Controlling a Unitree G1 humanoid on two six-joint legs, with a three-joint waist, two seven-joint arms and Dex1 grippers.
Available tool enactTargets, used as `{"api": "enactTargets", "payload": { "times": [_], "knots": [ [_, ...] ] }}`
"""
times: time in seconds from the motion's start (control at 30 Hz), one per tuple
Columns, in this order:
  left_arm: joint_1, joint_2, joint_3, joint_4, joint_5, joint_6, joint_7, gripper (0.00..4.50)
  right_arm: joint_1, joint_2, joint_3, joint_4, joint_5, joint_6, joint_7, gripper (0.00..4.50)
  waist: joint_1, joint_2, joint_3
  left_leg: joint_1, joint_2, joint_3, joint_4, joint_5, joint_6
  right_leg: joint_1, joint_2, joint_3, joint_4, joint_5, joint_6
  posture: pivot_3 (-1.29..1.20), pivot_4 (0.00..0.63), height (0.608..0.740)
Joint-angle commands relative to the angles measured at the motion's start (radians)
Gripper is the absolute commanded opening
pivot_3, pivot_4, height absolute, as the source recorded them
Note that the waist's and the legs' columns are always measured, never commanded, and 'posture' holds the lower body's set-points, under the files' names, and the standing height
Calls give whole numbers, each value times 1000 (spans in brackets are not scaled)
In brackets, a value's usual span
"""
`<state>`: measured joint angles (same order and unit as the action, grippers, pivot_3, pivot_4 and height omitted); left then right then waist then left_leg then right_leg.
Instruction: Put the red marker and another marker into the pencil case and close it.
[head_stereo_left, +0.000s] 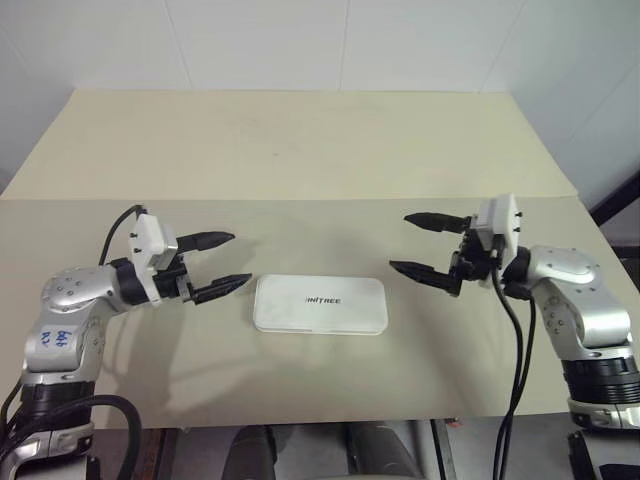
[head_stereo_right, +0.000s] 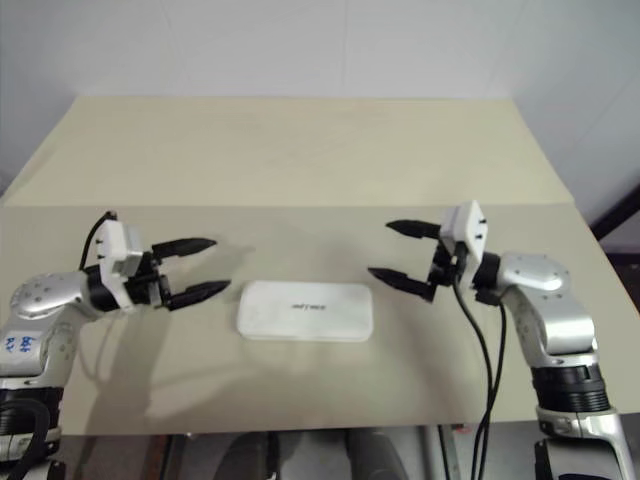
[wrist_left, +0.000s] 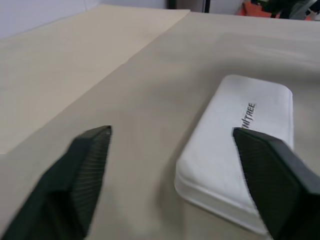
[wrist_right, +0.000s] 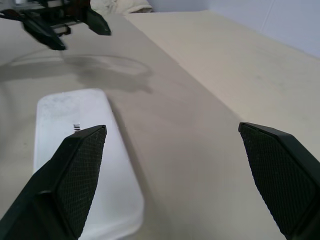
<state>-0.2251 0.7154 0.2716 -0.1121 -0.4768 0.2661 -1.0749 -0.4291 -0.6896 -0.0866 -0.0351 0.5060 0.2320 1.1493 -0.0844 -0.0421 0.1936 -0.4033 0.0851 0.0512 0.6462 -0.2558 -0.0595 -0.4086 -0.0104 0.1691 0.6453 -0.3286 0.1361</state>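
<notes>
A: Left eye view: the case (head_stereo_left: 320, 304) lies flat on the table (head_stereo_left: 300, 150), lid shut, lettering up. The left gripper (head_stereo_left: 217, 264) hangs just beside one short end of the case, fingers spread and empty. The right gripper (head_stereo_left: 424, 245) hangs near the other short end, also spread and empty.

B: Any markers beside the case?

A: None on the table here. With the lid shut I cannot tell what is inside.

B: Right eye view?

A: The same layout: case between the two grippers, neither touching it.

B: Left wrist view?

A: The case (wrist_left: 240, 145) sits just ahead of the left fingers (wrist_left: 85, 175), one rounded corner nearest. The seam under the lid runs round the edge and looks closed.

B: Right wrist view?

A: The case (wrist_right: 82, 165) lies partly behind one right finger (wrist_right: 70, 185); the left gripper (wrist_right: 62, 27) hovers past the case's far end.

B: How would it handle?

A: My guess: hard smooth plastic, light and stiff, so it should slide on the table if pushed and slip under a loose pinch. Take it across the narrow width, by the long edges near the middle, or steady one short end while the other gripper works the lid. The task looks about finished.
</notes>
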Motion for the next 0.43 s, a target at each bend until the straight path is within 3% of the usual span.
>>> {"api": "enactTargets", "payload": {
  "times": [0.03, 0.43],
  "knots": [
    [17, 23, 68, -66, -41, -4, 27, 4476, -20, -37, -35, 6, 12, -36, 55, 4500, 2, 0, 0, 0, 0, 0, 0, 0, 0, 0, 0, 0, 0, 0, 0, 0, 150, 740],
    [6, 18, 86, -59, -33, -75, 59, 4476, -27, -34, -12, 57, -24, -106, 99, 4500, -2, 0, 0, 0, 0, 1, 0, 0, 0, 0, 0, 0, -1, 0, 0, 0, 150, 740]
  ]
}}
